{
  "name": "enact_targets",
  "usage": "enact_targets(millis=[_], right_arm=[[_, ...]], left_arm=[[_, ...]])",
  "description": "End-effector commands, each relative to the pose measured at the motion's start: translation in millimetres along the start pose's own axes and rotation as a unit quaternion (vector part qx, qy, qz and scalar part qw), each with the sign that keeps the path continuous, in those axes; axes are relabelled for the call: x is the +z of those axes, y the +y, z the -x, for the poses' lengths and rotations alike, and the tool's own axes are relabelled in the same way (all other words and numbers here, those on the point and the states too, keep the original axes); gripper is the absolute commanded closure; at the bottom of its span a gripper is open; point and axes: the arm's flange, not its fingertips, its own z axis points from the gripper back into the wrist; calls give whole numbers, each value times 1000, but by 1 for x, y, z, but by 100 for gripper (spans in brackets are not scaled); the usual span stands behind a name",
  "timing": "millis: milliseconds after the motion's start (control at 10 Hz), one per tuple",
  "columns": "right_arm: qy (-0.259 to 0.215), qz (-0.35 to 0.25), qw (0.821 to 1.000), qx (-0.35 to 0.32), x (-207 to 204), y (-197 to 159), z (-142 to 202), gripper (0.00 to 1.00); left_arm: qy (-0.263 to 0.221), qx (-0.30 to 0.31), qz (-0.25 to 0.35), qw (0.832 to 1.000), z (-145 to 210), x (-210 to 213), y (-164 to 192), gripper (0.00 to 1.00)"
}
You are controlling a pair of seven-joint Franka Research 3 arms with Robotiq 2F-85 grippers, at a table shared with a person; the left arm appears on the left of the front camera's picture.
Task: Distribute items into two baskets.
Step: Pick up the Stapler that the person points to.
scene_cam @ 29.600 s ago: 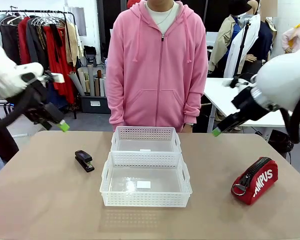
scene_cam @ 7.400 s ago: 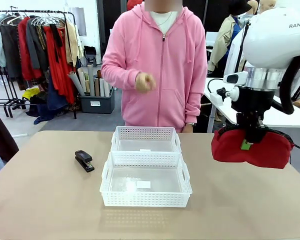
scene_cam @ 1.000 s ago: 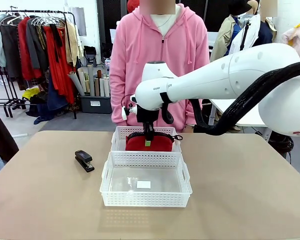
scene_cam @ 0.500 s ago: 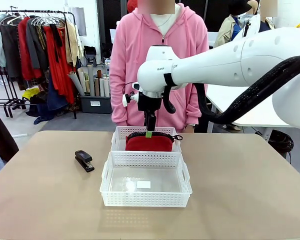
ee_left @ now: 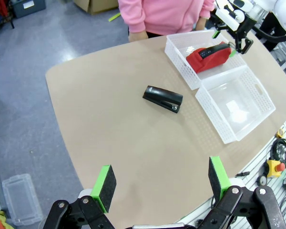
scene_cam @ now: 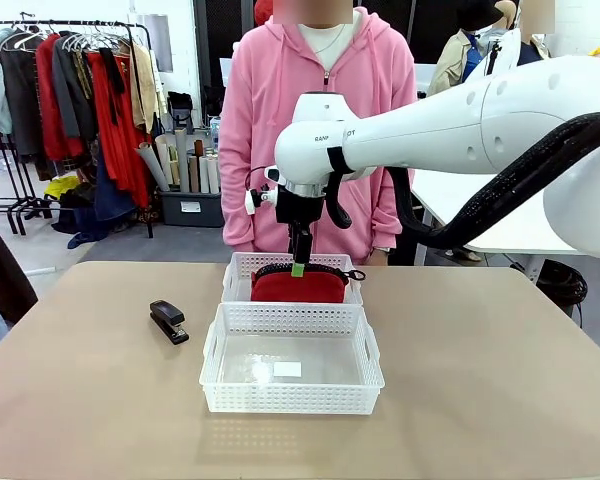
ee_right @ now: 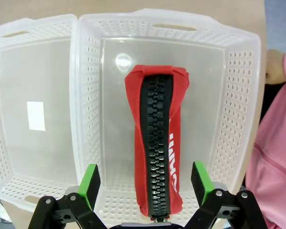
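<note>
Currently: pouch in far basket, stapler on table, both grippers spread

We see the tan table spanning the front view, with a person in a pink hoodie standing at its far edge. The white right arm reaches in from the right, across the middle, to a point above the far basket.

Two white lattice baskets sit touching at the table centre. The near basket holds only a small white label on its floor. The far basket contains the red pouch. In the right wrist view we see the pouch lying lengthwise with its black zip facing up.

The black stapler lies on the bare table, left of the near basket and apart from it.

The right gripper hangs just above the pouch. Its green pads stand wide apart, one either side of the pouch, gripping nothing. In its own wrist view the left gripper is high above the table, jaws likewise spread and holding nothing.
</note>
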Motion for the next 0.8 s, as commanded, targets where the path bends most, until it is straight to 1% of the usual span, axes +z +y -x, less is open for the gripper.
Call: enact_targets(millis=[0, 700], right_arm=[[3, 9, 1000, 4, 2, -1, -1, 0], [3, 9, 1000, 4, 2, -1, -1, 0]], left_arm=[[-1, -1, 1, 1000, 0, 0, 0, 0], [-1, -1, 1, 1000, 0, 0, 0, 0]])
